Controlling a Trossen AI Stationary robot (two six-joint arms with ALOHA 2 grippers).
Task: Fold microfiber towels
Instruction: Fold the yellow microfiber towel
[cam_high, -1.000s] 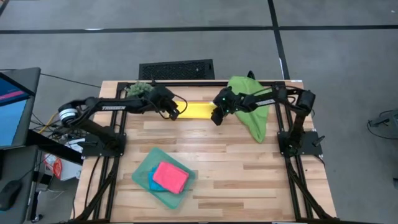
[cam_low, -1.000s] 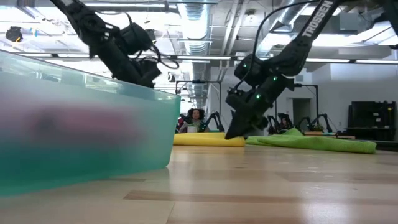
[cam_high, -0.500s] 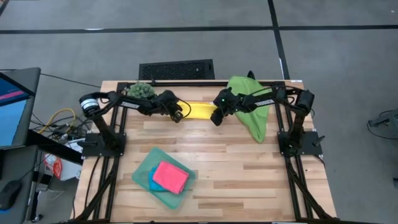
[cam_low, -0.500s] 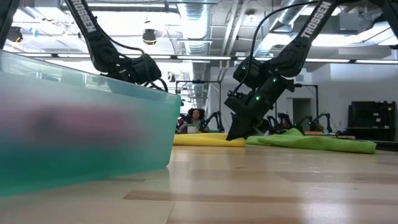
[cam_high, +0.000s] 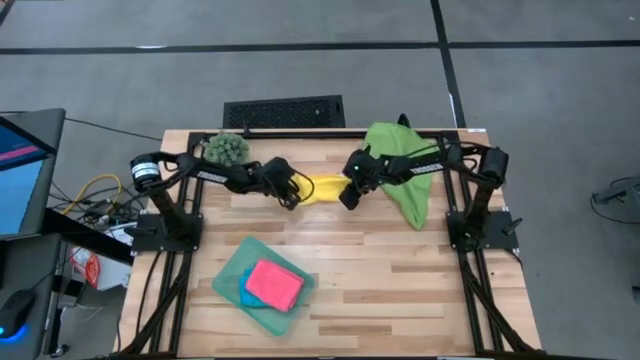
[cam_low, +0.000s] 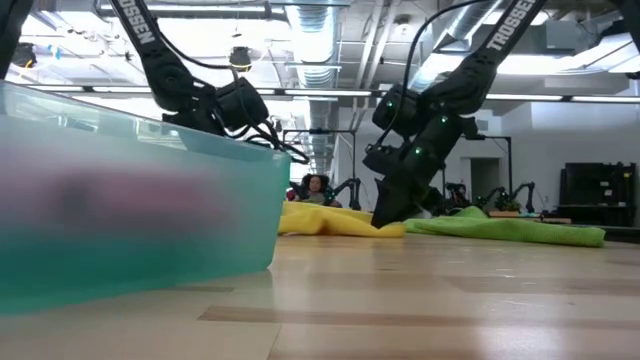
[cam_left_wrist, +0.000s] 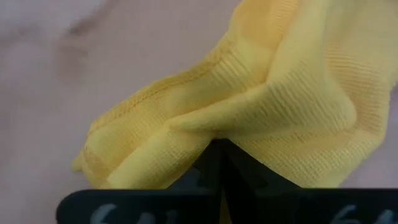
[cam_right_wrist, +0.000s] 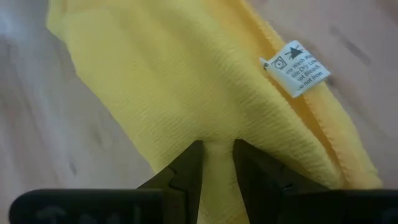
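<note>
Yellow towel (cam_high: 322, 188), two pincers, seemingly.

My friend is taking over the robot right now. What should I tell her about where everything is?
Left gripper: shut on the yellow microfiber towel, at its left end.
Right gripper: part open at the same towel's right end.
The towel is bunched between them on the wooden table, toward the back.
Crumpled green microfiber towel: back right, under the right arm, not folded.
Folded pink microfiber towel lies on a blue one in the translucent teal tray.
Left: fold yellow, then green.
</note>
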